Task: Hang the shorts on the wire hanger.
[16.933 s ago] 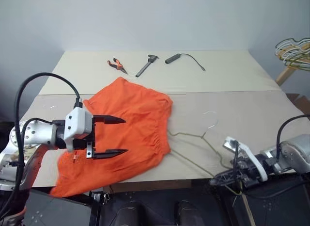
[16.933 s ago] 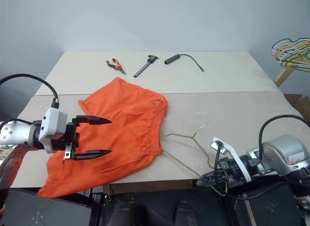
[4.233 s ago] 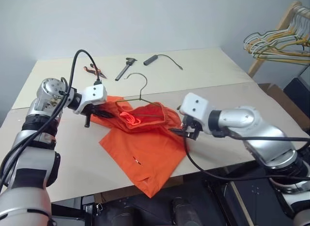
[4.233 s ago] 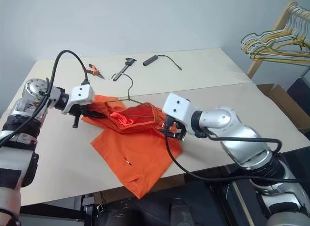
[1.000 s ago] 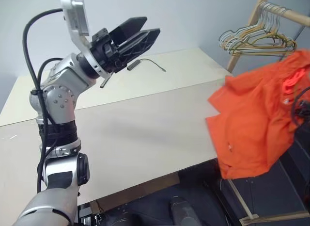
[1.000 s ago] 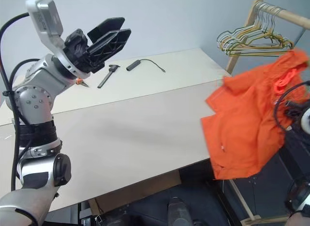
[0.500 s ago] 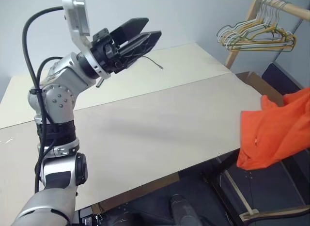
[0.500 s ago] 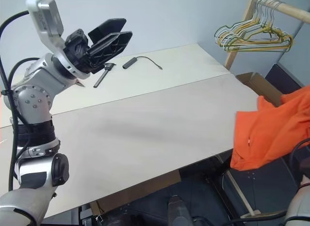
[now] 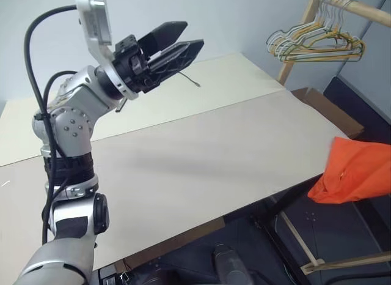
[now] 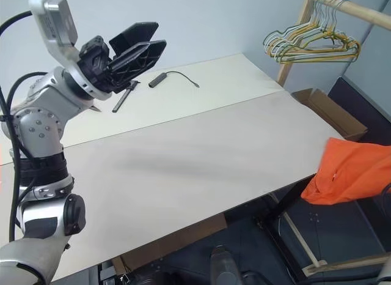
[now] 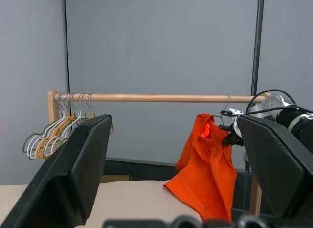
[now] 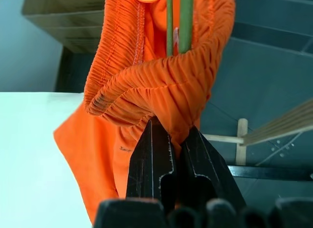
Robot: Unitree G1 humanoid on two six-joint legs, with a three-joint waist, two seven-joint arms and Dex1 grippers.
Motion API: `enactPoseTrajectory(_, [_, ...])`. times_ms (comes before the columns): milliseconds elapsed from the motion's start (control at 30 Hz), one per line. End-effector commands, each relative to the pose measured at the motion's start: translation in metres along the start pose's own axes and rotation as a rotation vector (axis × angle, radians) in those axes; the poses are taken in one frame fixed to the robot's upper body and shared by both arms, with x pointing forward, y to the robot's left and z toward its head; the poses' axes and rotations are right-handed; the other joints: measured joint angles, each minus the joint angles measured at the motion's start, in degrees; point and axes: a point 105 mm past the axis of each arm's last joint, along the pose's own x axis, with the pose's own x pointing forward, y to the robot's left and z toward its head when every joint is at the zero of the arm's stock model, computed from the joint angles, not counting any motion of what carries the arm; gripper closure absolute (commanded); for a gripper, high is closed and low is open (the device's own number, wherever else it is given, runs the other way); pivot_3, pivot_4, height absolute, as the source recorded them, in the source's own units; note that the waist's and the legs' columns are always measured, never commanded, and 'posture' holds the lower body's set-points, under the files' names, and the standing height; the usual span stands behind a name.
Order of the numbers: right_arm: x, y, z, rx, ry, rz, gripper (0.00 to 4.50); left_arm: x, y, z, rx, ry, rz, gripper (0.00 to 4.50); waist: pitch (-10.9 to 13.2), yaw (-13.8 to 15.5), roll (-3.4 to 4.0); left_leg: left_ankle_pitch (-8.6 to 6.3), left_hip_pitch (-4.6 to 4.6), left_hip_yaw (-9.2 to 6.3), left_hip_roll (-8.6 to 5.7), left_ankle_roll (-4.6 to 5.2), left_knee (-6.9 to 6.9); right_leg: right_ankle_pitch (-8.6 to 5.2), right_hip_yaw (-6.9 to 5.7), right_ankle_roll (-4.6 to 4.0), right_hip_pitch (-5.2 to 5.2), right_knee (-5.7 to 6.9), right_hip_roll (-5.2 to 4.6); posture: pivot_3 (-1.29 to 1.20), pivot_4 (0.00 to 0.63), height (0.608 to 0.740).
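The bright orange shorts (image 12: 146, 81) hang bunched from my right gripper (image 12: 173, 127), which is shut on the gathered waistband. Two thin green strands of the wire hanger (image 12: 177, 22) run down into that fold of fabric. In the head views the shorts (image 10: 351, 172) hang beyond the table's right edge. The left wrist view shows the shorts (image 11: 205, 174) under a wooden rod, with the hanger's hook (image 11: 227, 102) above them. My left gripper (image 9: 190, 35) is raised high over the table's far left, open and holding nothing.
A wooden rack (image 9: 360, 10) at the back right carries several bunched hangers (image 9: 317, 43). An open cardboard box (image 10: 330, 114) stands beside the table (image 10: 201, 156). A black cable with a handle (image 10: 160, 79) and a dark tool (image 10: 122, 96) lie at the table's far edge.
The shorts have swung further right. The left gripper has stayed raised and open.
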Motion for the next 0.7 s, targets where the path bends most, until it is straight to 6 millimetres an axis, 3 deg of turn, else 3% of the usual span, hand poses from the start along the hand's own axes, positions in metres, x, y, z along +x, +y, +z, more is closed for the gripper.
enactPoseTrajectory(33, [-0.001, -0.011, 0.012, 0.026, -0.062, -0.018, 4.50, -0.002, -0.009, 0.011, 0.047, -0.015, -0.029, 0.06, 0.0, -0.1, -0.01, 0.01, 0.01, 0.00, -0.02, -0.02, -0.01, -0.03, 0.00, 0.06, 0.01, 0.00, -0.02, -0.30, 0.065, 0.740])
enactPoseTrajectory(133, [0.001, -0.007, 0.008, -0.006, -0.053, -0.002, 4.50, -0.003, -0.010, 0.011, 0.051, -0.013, -0.030, 0.06, 0.0, -0.4, -0.01, 0.02, 0.00, -0.01, -0.03, -0.02, -0.01, -0.18, 0.00, 0.33, 0.03, -0.02, -0.03, -0.30, 0.065, 0.740])
enactPoseTrajectory(300, [0.002, -0.001, 0.007, -0.050, -0.059, 0.005, 2.97, -0.004, -0.009, 0.013, 0.059, -0.009, -0.019, 0.00, 0.0, -0.8, -0.01, 0.02, 0.07, -0.01, -0.06, -0.03, -0.01, -0.20, 0.03, 0.40, 0.09, 0.00, -0.05, -0.28, 0.064, 0.740])
enactPoseTrajectory(567, [-0.014, 0.017, 0.038, -0.193, -0.267, -0.038, 0.25, -0.009, -0.010, 0.013, 0.065, 0.001, 0.003, 0.00, 0.0, -0.8, 0.00, 0.06, 0.24, 0.01, -0.07, -0.09, -0.01, -0.21, 0.11, 0.42, 0.15, 0.11, -0.05, -0.26, 0.072, 0.740])
enactPoseTrajectory(600, [-0.018, 0.021, 0.044, -0.224, -0.324, -0.057, 0.02, -0.010, -0.009, 0.013, 0.066, 0.002, 0.006, 0.00, 0.0, -0.8, 0.00, 0.07, 0.24, 0.01, -0.07, -0.10, -0.01, -0.21, 0.10, 0.42, 0.16, 0.12, -0.06, -0.26, 0.072, 0.740])
enactPoseTrajectory(700, [-0.029, 0.030, 0.057, -0.290, -0.469, -0.110, 0.02, -0.010, -0.009, 0.014, 0.068, 0.004, 0.011, 0.00, 0.0, -0.8, 0.01, 0.07, 0.27, 0.02, -0.07, -0.10, -0.01, -0.21, 0.13, 0.43, 0.16, 0.14, -0.06, -0.26, 0.073, 0.740])
